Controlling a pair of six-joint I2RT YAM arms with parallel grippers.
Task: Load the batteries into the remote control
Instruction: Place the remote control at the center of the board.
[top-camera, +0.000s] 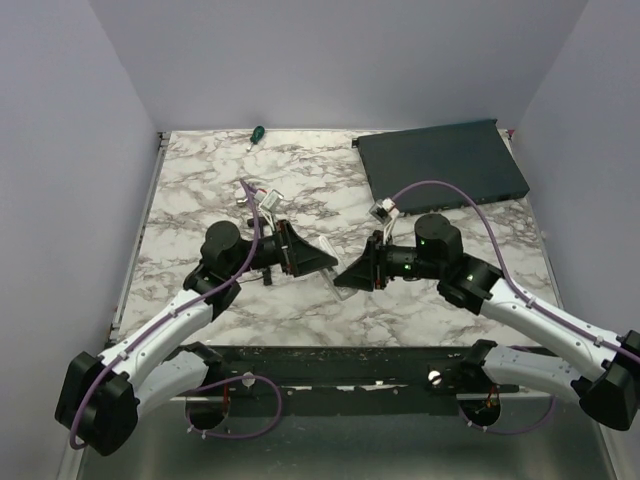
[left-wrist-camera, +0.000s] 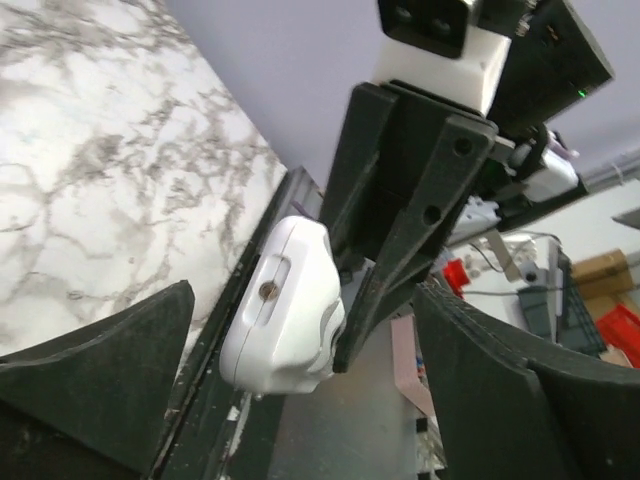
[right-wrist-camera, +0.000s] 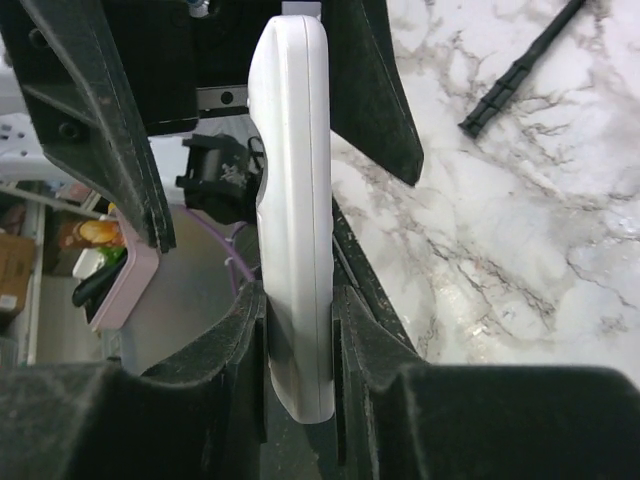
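Observation:
The white remote control (right-wrist-camera: 295, 180) stands edge-on between my right gripper's (right-wrist-camera: 298, 330) two pads, which are shut on its lower end. In the left wrist view its rounded white end (left-wrist-camera: 285, 310) with a small screw sticks out beside the right gripper's black fingers (left-wrist-camera: 420, 200). My left gripper (left-wrist-camera: 300, 385) is wide open, a finger on either side of that end, touching nothing. In the top view the two grippers, left (top-camera: 318, 262) and right (top-camera: 350, 275), meet tip to tip above the table's middle, with a sliver of the remote (top-camera: 344, 289) below them. No orange batteries are in view.
A large dark flat box (top-camera: 440, 160) lies at the back right. A green-handled screwdriver (top-camera: 256, 133) lies at the back edge. A slim black rod (right-wrist-camera: 520, 65) lies on the marble in the right wrist view. The table's dark front rail (top-camera: 330, 360) runs below the grippers.

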